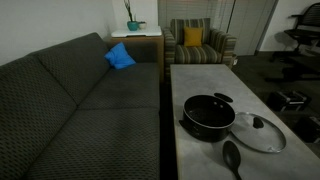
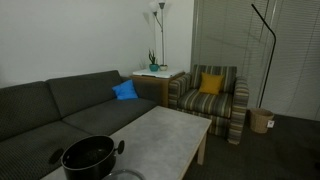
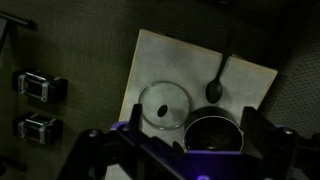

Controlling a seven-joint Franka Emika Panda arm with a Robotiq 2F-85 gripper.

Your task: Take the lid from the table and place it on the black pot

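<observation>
The gripper (image 3: 183,150) hung wide open and empty, high above the black pot (image 1: 208,115). The lid (image 1: 258,132) lay flat on the desk (image 1: 200,75), just beside that pot. A descent centred on its knob seemed best.

no legible text or labels anywhere

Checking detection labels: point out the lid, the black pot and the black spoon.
lid (image 1: 262,136), in an exterior view, on the glass dome.
black pot (image 1: 205,130), in an exterior view, on the outer side wall.
black spoon (image 1: 232,155), in an exterior view, on the oval bowl.
</observation>
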